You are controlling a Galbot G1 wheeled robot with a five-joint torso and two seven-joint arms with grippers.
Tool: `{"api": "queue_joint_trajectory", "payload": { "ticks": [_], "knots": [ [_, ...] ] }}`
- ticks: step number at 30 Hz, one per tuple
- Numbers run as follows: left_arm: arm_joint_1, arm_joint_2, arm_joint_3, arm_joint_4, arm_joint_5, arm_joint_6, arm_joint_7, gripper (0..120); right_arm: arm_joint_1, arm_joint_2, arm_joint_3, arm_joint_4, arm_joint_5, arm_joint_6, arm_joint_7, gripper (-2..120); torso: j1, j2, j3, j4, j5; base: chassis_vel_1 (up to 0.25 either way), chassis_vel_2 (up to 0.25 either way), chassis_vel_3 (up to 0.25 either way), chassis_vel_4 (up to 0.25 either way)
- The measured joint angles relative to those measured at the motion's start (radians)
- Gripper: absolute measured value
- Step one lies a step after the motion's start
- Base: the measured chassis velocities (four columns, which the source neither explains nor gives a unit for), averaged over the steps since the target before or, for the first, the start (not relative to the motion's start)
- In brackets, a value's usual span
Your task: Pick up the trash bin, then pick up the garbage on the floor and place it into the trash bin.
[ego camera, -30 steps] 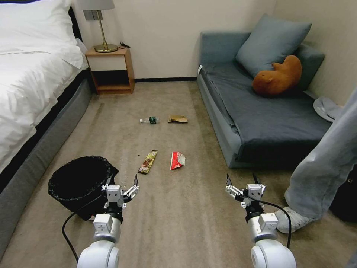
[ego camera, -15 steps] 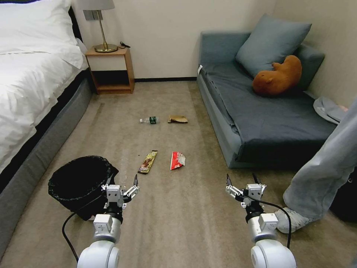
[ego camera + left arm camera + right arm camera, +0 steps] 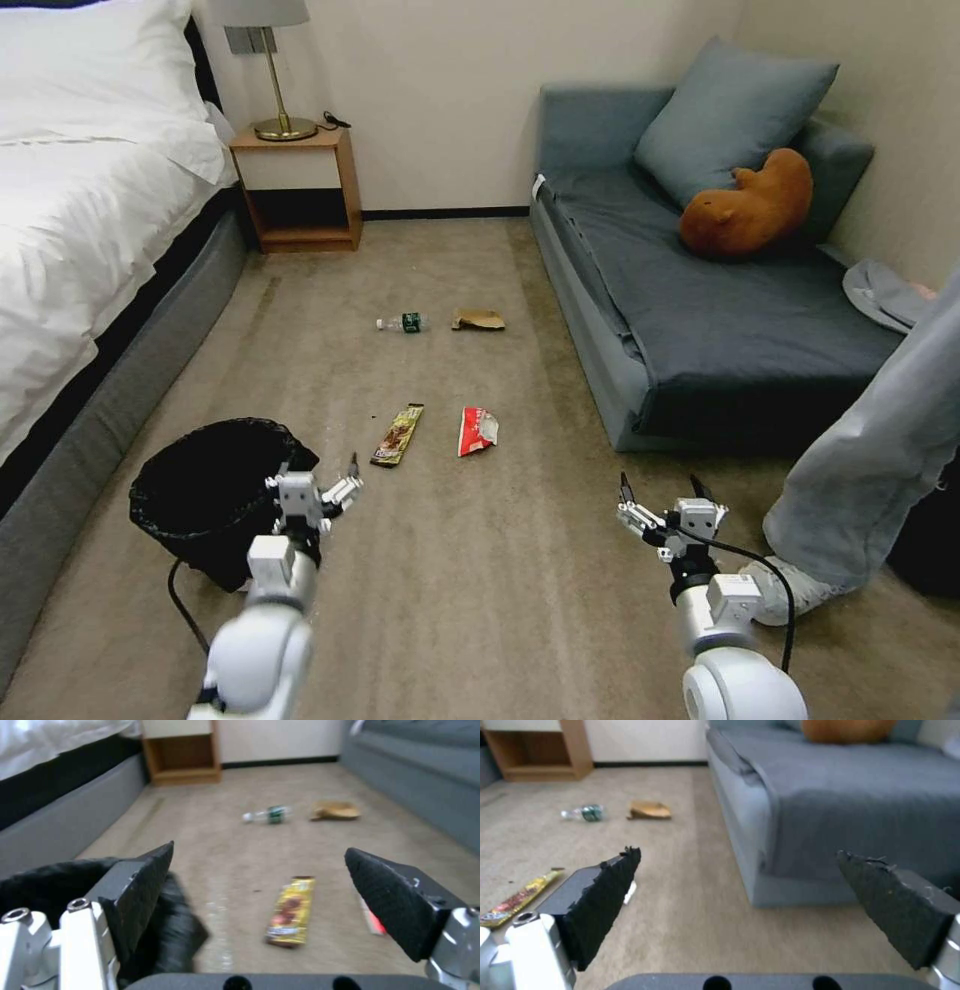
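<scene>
The trash bin, lined with a crinkled black bag, stands on the carpet at the near left. My left gripper hovers open at its right rim, empty; the black bag lies beside one finger. Ahead lie the gold-brown wrapper and the red-and-white wrapper. Farther off are the clear bottle and the brown paper bag. My right gripper hangs open over bare carpet at the near right.
A bed runs along the left and a grey sofa along the right. A nightstand with a lamp stands at the far wall. A person's leg and shoe are close to my right arm.
My left arm has swung left and forward, bringing its gripper nearer the bin's rim. The right gripper dropped slightly toward me. The person's leg shifted a little.
</scene>
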Motion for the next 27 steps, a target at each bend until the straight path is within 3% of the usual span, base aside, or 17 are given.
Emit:
{"api": "queue_joint_trajectory", "payload": {
  "ticks": [2,3,5,6,8,10,12,14,18,27],
  "knots": [
    [-0.060,0.055,0.014,0.045,-0.052,0.037,-0.043,93,-0.014,-0.019,0.001,0.021,0.055,-0.046,0.043,100,0.000,0.000,0.000,-0.0001,-0.0003,0.000,0.000,0.000,0.000],
    [-0.060,0.055,0.014,0.045,-0.052,0.037,-0.043,93,-0.014,-0.019,0.001,0.021,0.055,-0.046,0.043,100,0.000,0.000,0.000,-0.0001,-0.0003,0.000,0.000,0.000,0.000],
    [-0.171,0.155,0.039,0.126,-0.147,0.103,-0.122,93,-0.042,-0.054,0.005,0.058,0.153,-0.129,0.121,100,0.000,0.000,0.000,-0.0002,-0.0002,0.000,0.000,0.000,0.000],
    [-0.171,0.155,0.039,0.126,-0.147,0.103,-0.122,93,-0.042,-0.054,0.005,0.058,0.153,-0.129,0.121,100,0.000,0.000,0.000,-0.0002,-0.0002,0.000,0.000,0.000,0.000],
    [-0.233,0.212,0.052,0.166,-0.195,0.136,-0.158,93,-0.066,-0.086,0.007,0.092,0.244,-0.205,0.191,100,0.000,0.000,0.000,0.0003,0.0003,0.000,0.000,0.000,0.000],
    [-0.249,0.230,0.053,0.166,-0.198,0.137,-0.156,93,-0.079,-0.102,0.008,0.109,0.287,-0.241,0.226,100,0.000,0.000,0.000,-0.0003,-0.0008,0.000,0.000,0.000,0.000],
    [-0.250,0.238,0.053,0.155,-0.197,0.137,-0.153,93,-0.088,-0.115,0.010,0.123,0.324,-0.271,0.254,100,0.000,0.000,0.000,-0.0001,0.0007,0.000,0.000,0.000,0.000],
    [-0.242,0.250,0.049,0.129,-0.194,0.137,-0.146,93,-0.083,-0.138,0.009,0.119,0.370,-0.310,0.286,100,0.000,0.000,0.000,-0.0003,-0.0009,0.000,0.000,0.000,0.000],
    [-0.229,0.271,0.032,0.102,-0.190,0.137,-0.144,93,-0.058,-0.144,0.005,0.096,0.379,-0.315,0.288,100,0.000,0.000,0.000,0.0001,0.0002,0.000,0.000,0.000,0.000],
    [-0.197,0.325,-0.026,0.133,-0.194,0.136,-0.145,93,-0.036,-0.145,-0.006,0.062,0.373,-0.299,0.284,100,0.000,0.000,0.000,0.0000,0.0000,0.000,0.000,0.000,0.000]
  ]
}}
